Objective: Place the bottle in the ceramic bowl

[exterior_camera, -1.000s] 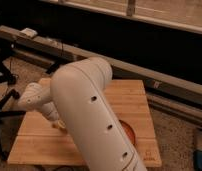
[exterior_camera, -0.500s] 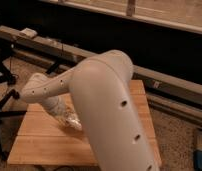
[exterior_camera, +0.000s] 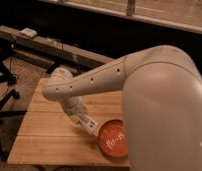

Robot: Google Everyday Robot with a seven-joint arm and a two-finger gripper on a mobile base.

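Observation:
The ceramic bowl (exterior_camera: pixel 112 140) is orange-red with pale marks inside. It sits near the front edge of the wooden table (exterior_camera: pixel 44 140), partly hidden on its right by my big white arm. My gripper (exterior_camera: pixel 87 123) hangs down from the wrist, just left of the bowl's rim and low over the table. It is shut, with no bottle to be seen at the gripper's tip. The gripper's tip is beside the bowl, not inside it.
My white arm (exterior_camera: pixel 159 95) fills the right side and hides the table's right part. A dark ledge with a small white box (exterior_camera: pixel 28 32) runs behind the table. Black stand legs (exterior_camera: pixel 4 95) are on the floor to the left.
The arm's bulk has swung right, uncovering the bowl. The gripper has moved right and toward the front edge, ending next to the bowl's left rim.

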